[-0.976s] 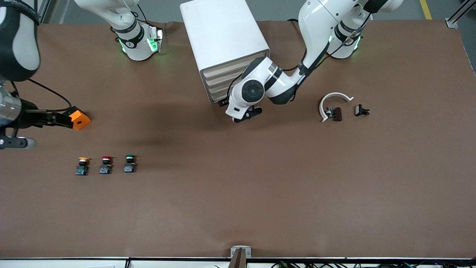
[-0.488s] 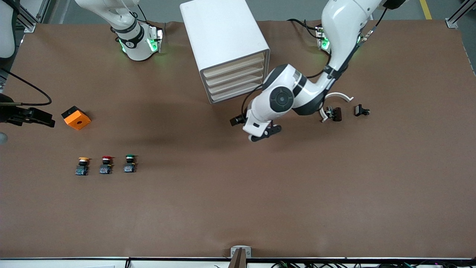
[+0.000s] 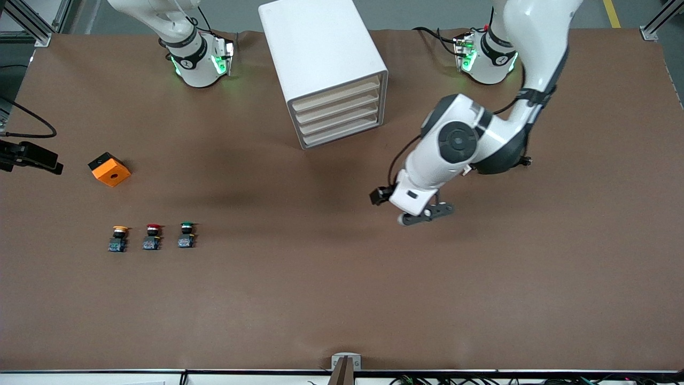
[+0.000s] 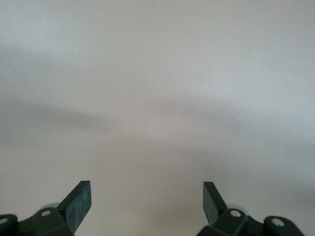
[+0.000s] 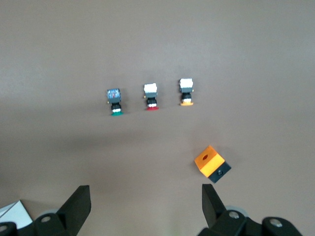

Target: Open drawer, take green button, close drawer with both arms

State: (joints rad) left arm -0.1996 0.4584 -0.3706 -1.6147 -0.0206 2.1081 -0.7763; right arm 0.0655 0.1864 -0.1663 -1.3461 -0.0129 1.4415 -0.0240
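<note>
Both grippers gaped empty: left gripper point(image 3: 426, 214) and right gripper point(image 3: 32, 158) flanked the cabinet point(image 3: 323, 67), drawers shut.

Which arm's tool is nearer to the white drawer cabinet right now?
Left. The left tool, open, hangs over bare table in front of the cabinet, toward the left arm's end. The right tool, open, is at the table's edge by the orange block, much farther off.

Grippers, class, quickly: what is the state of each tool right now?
Left gripper: open, holding nothing, over bare table.
Right gripper: open, holding nothing, at the right arm's end of the table.
</note>
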